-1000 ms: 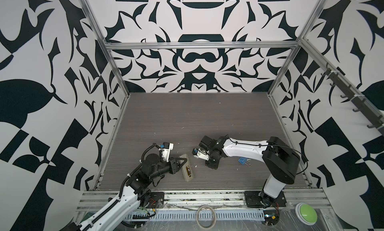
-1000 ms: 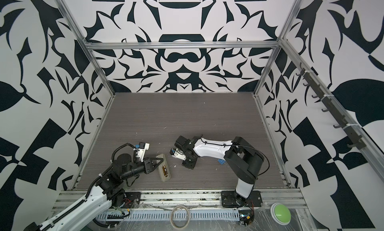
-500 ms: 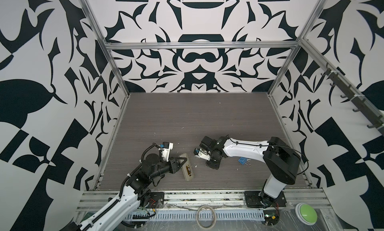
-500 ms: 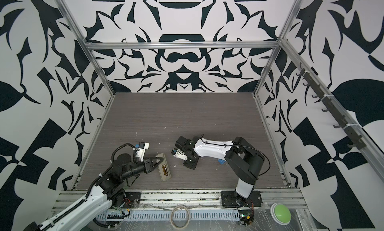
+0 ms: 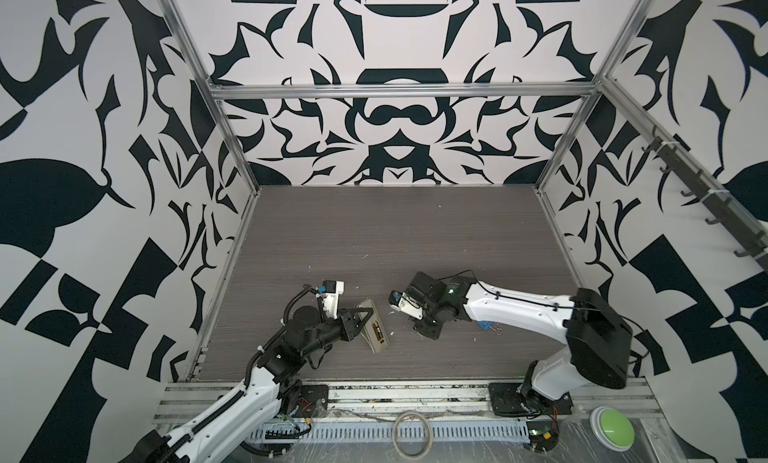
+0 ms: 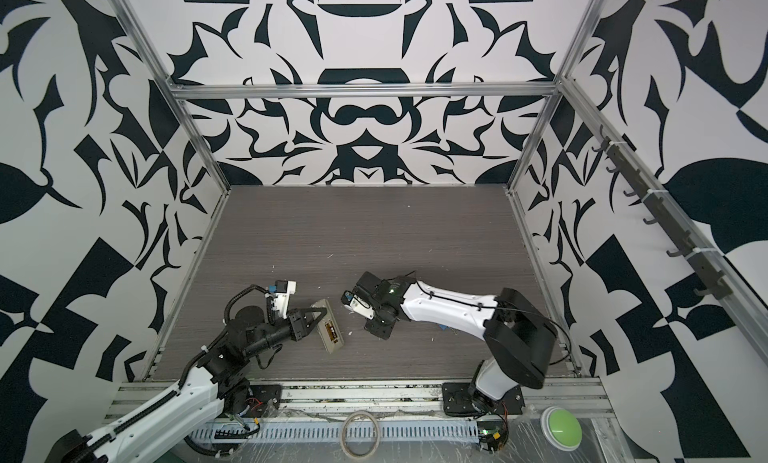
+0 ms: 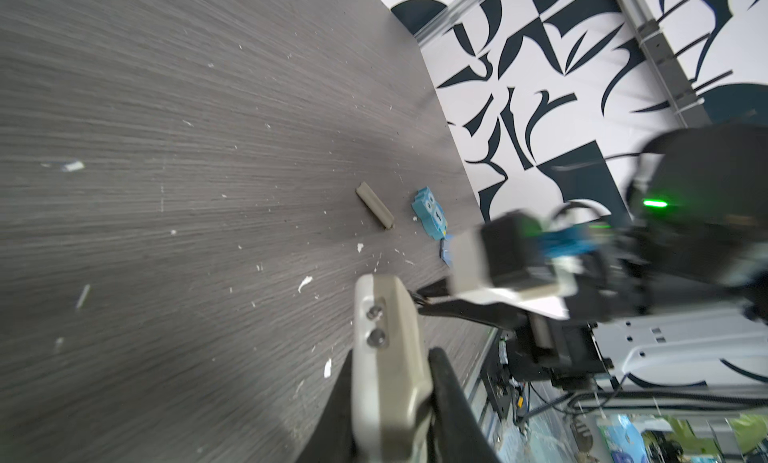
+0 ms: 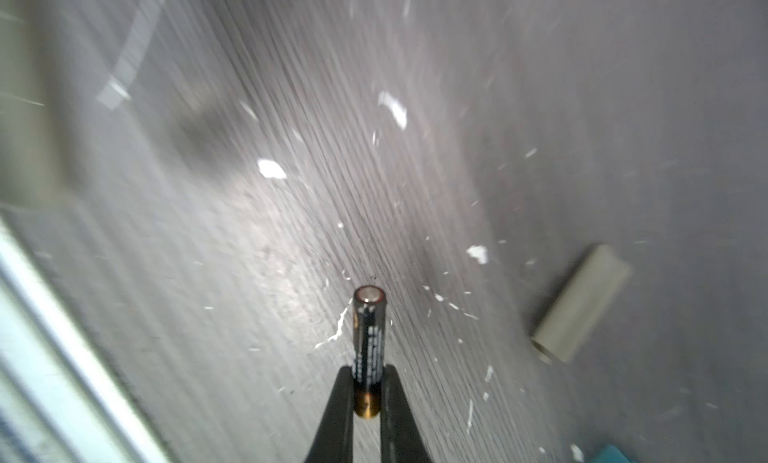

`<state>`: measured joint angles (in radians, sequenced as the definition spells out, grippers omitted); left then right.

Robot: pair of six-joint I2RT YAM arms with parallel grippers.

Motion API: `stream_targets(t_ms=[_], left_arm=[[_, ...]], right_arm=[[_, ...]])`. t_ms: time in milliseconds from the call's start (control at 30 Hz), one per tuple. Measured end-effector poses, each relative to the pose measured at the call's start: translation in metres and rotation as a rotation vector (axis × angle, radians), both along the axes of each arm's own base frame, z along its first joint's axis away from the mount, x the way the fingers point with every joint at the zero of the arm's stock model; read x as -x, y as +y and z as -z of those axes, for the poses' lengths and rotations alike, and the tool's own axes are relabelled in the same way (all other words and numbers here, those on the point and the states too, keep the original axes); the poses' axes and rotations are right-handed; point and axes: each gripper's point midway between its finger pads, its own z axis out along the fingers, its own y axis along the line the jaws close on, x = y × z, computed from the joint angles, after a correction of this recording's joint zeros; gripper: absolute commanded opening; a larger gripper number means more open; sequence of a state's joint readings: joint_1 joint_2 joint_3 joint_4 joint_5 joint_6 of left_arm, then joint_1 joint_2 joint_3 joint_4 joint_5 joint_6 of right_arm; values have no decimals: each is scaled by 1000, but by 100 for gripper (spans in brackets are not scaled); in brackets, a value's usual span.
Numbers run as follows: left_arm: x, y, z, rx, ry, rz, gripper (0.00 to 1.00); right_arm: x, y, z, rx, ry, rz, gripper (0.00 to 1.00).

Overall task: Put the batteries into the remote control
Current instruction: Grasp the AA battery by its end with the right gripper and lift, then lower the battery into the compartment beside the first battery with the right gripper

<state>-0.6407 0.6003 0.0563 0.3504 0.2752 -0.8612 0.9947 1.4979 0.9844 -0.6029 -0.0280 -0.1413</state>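
We find the left gripper point(image 5: 365, 323) clamped on the remote control point(image 5: 380, 342), one cell point(image 5: 377, 328) apparently seated; the right gripper point(image 8: 368, 384) pinches the second battery point(image 8: 368, 336); insertion and cover point(image 8: 582, 305) outstanding.

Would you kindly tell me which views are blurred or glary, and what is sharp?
Right wrist view: the table is streaked by motion blur with a bright glare patch, yet the battery in the right pincer is sharp. Left wrist view: the remote and owl are clear; the right arm is smeared. Both top views: crisp, evenly lit.
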Motion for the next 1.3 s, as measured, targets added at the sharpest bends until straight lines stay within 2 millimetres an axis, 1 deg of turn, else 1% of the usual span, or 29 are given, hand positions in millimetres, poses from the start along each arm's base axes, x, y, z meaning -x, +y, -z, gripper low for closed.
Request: stream_targets(t_ms=[100,167,267,367,467,700,867,1033,1300], left_arm=[[-4,0,-2,15,-14,-18,0],[-6,1,-4,24,-22,-29,0],[-9,1,-7,41,-32,-43,0],[-12,1,-14,61,-50,-56,0],[-13,2,-18,76,-61,-67,0],[-17,9,-18,100,-59,-117,0],[-21,14,-26,128,-75,-160,0],[-24,17,-28,135,-77,-186,0],[-26,18,-28,140,-69,-198,0]], right_arm=[[4,9,-27,-82,-30,22,0],[5,16,-40,-127,-32,45,0],[7,27,-52,-173,-15,77,0],[11,39,-58,-200,10,96,0],[15,50,-59,-213,44,113,0],[19,71,-52,-209,106,162,0],[20,80,-56,-223,117,177,0],[19,88,-61,-236,119,185,0],[15,96,-51,-203,129,191,0]])
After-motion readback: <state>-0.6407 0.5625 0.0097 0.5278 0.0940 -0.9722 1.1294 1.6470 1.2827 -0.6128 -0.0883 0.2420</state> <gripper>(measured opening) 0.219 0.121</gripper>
